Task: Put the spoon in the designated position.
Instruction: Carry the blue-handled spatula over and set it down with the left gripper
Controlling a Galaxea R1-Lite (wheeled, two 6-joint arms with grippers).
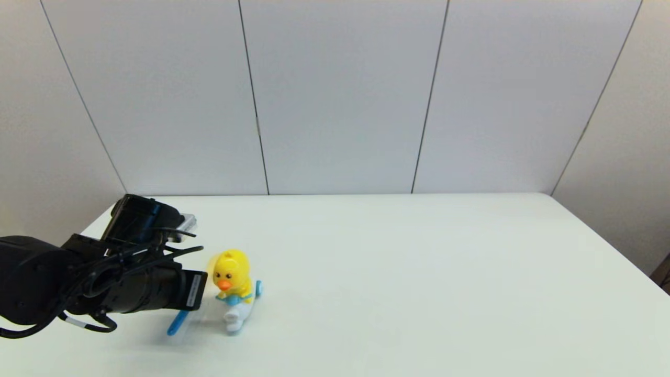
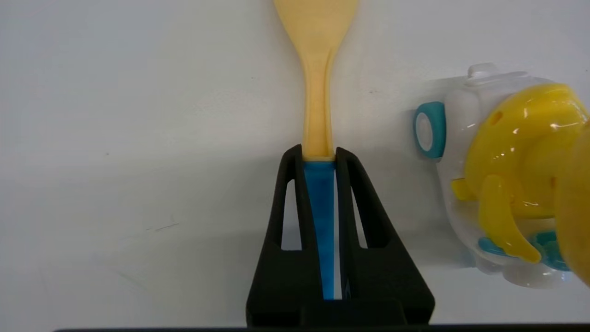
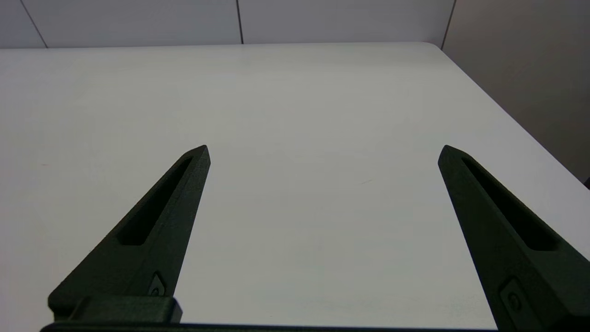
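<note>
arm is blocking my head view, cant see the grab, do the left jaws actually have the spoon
Observer: Yes. In the left wrist view the left gripper has its jaws shut on the spoon, clamping the blue handle right where it meets the yellow neck.
Operator: is the duck touching it
Observer: No. The duck toy stands beside the spoon, with bare table between them.
Operator: and the right arm, nothing of it here
Observer: The right gripper is over a bare stretch of the table, jaws wide open and holding nothing.
</note>
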